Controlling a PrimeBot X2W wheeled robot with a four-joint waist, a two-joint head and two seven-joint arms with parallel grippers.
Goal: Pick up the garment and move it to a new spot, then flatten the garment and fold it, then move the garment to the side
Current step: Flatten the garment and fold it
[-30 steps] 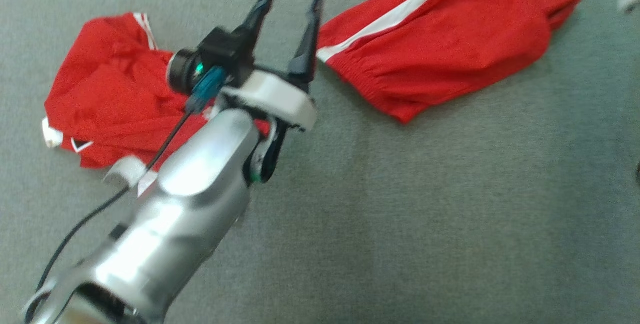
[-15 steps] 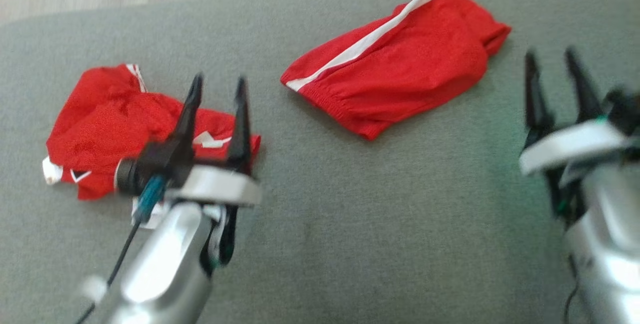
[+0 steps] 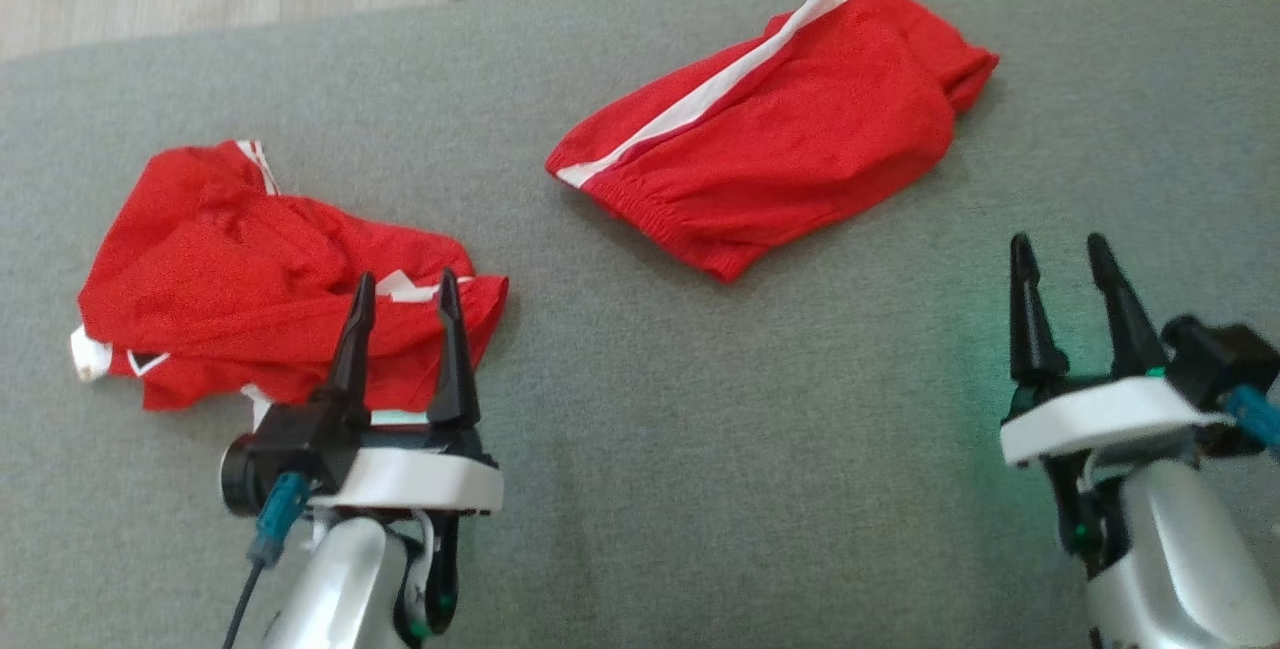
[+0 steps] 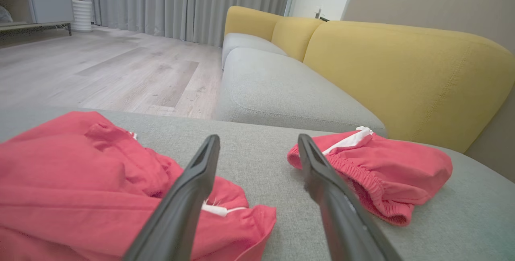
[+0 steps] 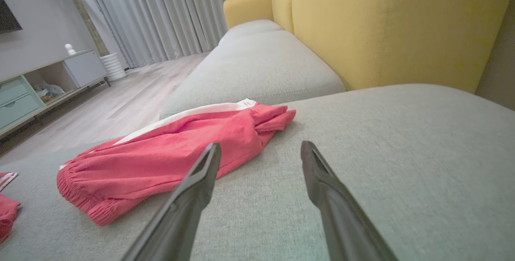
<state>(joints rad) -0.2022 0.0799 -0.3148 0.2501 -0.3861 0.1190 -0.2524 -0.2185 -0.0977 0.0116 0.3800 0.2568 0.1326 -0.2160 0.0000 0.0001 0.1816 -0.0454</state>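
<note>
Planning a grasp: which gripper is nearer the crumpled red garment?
Left. The left gripper is at the edge of the crumpled red garment; the right gripper is far to its right.

Grey fabric cushion, its woven top broad and nearly flat, rounding off at the far edge. Two red garments lie directly on it, well apart, with grey fabric showing between them. Toward the left, the crumpled garment sits bunched in loose, uneven folds, with white trim showing at several of its edges. Toward the far right, the folded shorts lie flat and compact at a slant; a white stripe runs along their far side, and the gathered waistband faces the near left. The stripe's far tip lies close to the cushion's far edge.
</note>
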